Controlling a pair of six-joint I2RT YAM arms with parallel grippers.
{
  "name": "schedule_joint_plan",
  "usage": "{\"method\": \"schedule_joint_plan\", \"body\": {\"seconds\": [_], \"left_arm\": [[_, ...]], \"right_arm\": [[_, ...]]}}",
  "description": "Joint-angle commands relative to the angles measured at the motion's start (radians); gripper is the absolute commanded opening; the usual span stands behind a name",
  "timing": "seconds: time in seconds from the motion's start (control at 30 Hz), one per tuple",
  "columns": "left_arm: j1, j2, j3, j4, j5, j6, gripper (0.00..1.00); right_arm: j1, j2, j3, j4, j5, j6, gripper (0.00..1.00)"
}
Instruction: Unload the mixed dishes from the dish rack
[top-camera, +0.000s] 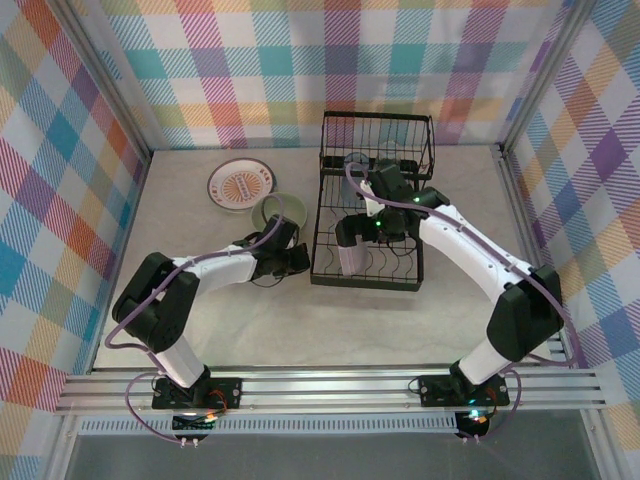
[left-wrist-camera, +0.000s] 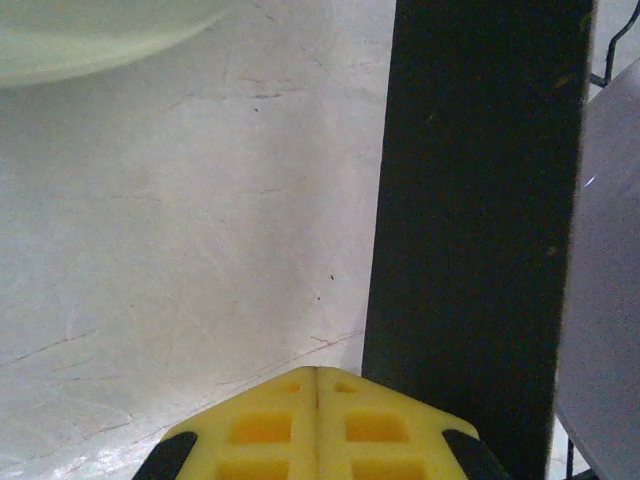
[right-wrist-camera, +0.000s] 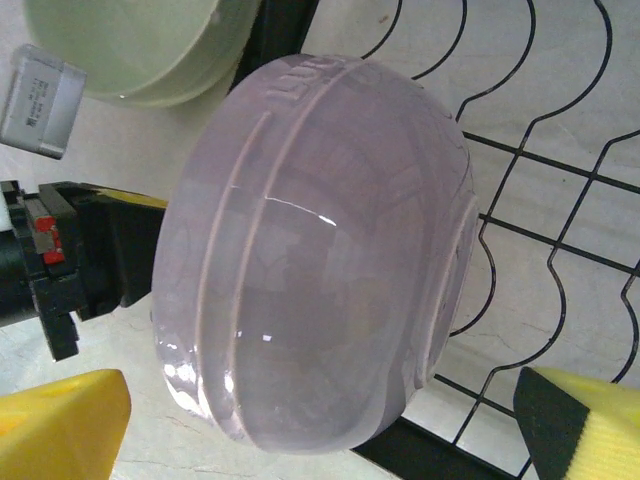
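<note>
Right gripper (right-wrist-camera: 320, 425): you see its fingers spread wide, flanking the lavender bowl (right-wrist-camera: 310, 250) (standing on edge in the dish rack (top-camera: 380, 140)). Left gripper (left-wrist-camera: 317, 400): pads pressed together.

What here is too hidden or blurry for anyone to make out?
Top view: lavender bowl mostly covered by the right arm.
Left wrist view: pale green bowl blurred, cut off by the top edge.
Right wrist view: fingertips of the right gripper cut off by the bottom edge.

bare table (top-camera: 300, 330) before dish rack (top-camera: 376, 130), lavender bowl (right-wrist-camera: 310, 250) crowding right pincer (right-wrist-camera: 325, 430)
</note>
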Motion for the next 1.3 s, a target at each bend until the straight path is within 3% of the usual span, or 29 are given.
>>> {"method": "schedule_joint_plan", "body": {"seconds": [0.0,0.4,0.6,0.77,1.13,1.27], "left_arm": [[-0.030,0.019,0.012,0.050,0.020,-0.027,0.02],[-0.094,0.068,0.031,0.094,0.030,-0.060,0.03],[-0.101,0.013,0.016,0.055,-0.009,-0.054,0.05],[-0.101,-0.074,-0.010,-0.007,-0.062,-0.018,0.24],[-0.077,-0.266,-0.049,-0.117,-0.122,0.026,0.48],[-0.063,-0.350,-0.063,-0.162,-0.131,0.041,0.53]], "right_arm": [[0.002,0.022,0.031,-0.046,0.013,-0.035,0.99],[-0.010,0.030,0.039,-0.048,-0.061,-0.056,0.99],[-0.033,0.046,0.047,-0.067,-0.009,-0.057,0.99],[-0.045,0.065,0.046,-0.073,0.007,-0.053,0.99],[-0.045,0.091,0.020,-0.043,-0.057,-0.042,0.99],[-0.045,0.101,0.029,-0.049,-0.055,-0.041,0.99]]}}
